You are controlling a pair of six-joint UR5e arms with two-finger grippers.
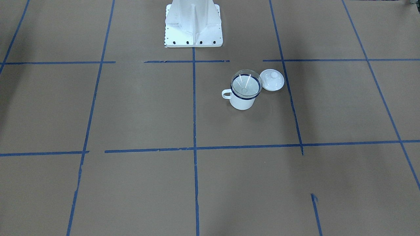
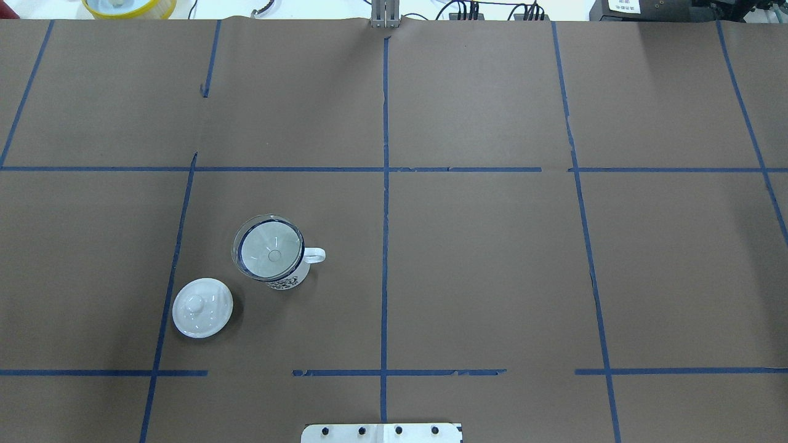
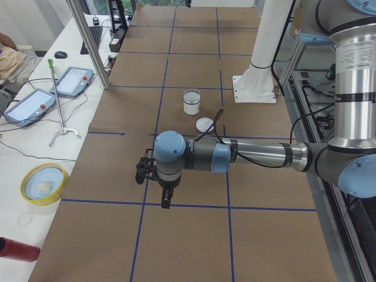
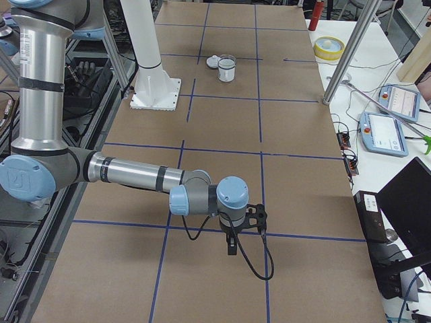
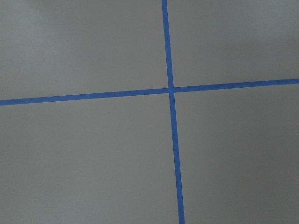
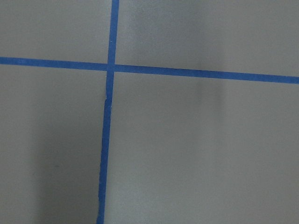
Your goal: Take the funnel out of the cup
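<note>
The clear funnel (image 1: 246,83) sits in the white cup (image 1: 242,102) with the dark blue rim; the cup's handle points toward the table's middle. Both show in the overhead view, funnel (image 2: 271,247) in cup (image 2: 289,281), on the robot's left side. Neither gripper is near them. My left gripper (image 3: 166,202) shows only in the exterior left view, hanging over the table's left end; I cannot tell if it is open. My right gripper (image 4: 232,249) shows only in the exterior right view, over the right end; I cannot tell its state. Both wrist views show only brown paper and blue tape.
A white domed lid (image 2: 202,307) with a knob lies beside the cup, toward the robot and the left. The robot's white base (image 1: 193,23) stands at the near middle edge. Blue tape lines grid the brown table cover (image 2: 492,277).
</note>
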